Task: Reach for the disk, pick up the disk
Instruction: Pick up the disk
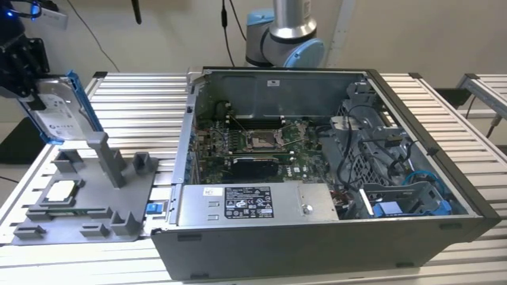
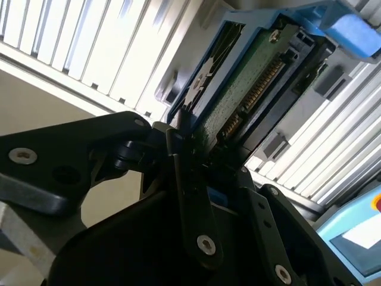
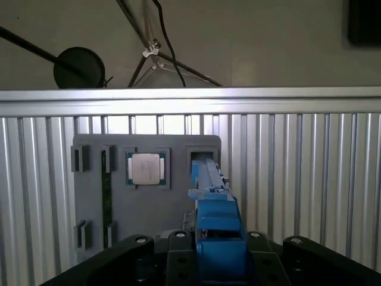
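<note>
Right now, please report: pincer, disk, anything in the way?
Pincer shut on flat rectangular silver-metal disk in blue plastic bracket. Disk on edge, lifted over grey fixture plate. Its tall grey post close by.

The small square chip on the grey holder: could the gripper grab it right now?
Probably not. The chip lies uncovered on the grey holder, so nothing blocks it, but the gripper is shut on the disk, held in the air, so its grip is taken.
</note>
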`<state>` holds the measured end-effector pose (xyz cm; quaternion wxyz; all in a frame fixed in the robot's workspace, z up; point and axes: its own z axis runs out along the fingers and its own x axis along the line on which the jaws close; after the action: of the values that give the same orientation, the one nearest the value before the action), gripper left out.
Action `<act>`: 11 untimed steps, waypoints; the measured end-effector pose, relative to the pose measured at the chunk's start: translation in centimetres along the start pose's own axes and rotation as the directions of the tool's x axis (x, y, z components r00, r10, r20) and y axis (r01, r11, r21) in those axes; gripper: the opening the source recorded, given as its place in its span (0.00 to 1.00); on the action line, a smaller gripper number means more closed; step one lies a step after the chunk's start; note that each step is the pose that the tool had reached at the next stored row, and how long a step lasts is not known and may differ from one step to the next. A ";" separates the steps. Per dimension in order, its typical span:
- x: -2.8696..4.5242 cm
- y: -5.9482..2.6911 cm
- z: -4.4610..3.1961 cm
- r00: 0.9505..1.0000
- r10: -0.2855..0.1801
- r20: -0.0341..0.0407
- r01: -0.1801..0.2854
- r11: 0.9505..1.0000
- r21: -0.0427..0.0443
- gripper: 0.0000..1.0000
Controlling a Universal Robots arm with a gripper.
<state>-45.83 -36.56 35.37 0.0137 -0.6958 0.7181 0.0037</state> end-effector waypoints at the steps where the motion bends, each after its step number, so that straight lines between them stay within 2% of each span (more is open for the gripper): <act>1: -0.01 0.00 -0.23 1.000 0.000 0.000 0.000 1.000 0.000 0.00; 11: -0.06 -0.04 -2.46 1.000 0.000 0.000 0.000 1.000 0.000 0.00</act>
<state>-45.83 -36.56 37.83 0.0137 -0.6958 0.7181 0.0037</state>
